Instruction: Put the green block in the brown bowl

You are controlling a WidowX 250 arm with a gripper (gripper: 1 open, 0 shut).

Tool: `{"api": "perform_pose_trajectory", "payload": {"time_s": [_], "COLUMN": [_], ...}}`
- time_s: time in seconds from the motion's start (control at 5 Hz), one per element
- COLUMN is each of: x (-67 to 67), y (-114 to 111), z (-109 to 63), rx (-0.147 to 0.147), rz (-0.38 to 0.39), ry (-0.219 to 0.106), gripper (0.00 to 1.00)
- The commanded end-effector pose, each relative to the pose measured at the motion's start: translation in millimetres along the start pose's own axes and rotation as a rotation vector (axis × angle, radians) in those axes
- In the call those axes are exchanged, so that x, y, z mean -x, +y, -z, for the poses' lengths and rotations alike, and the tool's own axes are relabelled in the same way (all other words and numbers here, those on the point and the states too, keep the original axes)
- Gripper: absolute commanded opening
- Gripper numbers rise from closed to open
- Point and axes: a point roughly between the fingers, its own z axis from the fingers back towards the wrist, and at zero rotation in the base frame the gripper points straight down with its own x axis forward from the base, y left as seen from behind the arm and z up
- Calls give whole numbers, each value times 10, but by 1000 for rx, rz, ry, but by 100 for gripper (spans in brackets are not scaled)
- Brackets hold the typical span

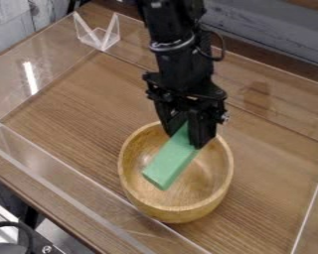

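Note:
The green block (173, 156) hangs tilted over the inside of the brown bowl (138, 187), its lower end down near the bowl's floor. My gripper (190, 125) is shut on the block's upper end and points steeply down above the bowl's far rim. Whether the block's lower end touches the wood I cannot tell. The bowl stands on the wooden tabletop, near the front.
A clear plastic wall (43, 164) fences the tabletop on the left and front. A small clear stand (95, 32) sits at the back left. Grey boards run behind the arm (171, 25).

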Motion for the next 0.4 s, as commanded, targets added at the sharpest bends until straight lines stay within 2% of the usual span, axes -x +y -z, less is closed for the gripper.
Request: {"api": "perform_pose_trajectory", "payload": {"time_s": [0.0,0.2], "x": [-40,-46], "y": [35,67], "z": [-28,-9], "rx": [-3,-2], "rz": [-9,-13], "ry": [-27,-25], "gripper": [0,0]}}
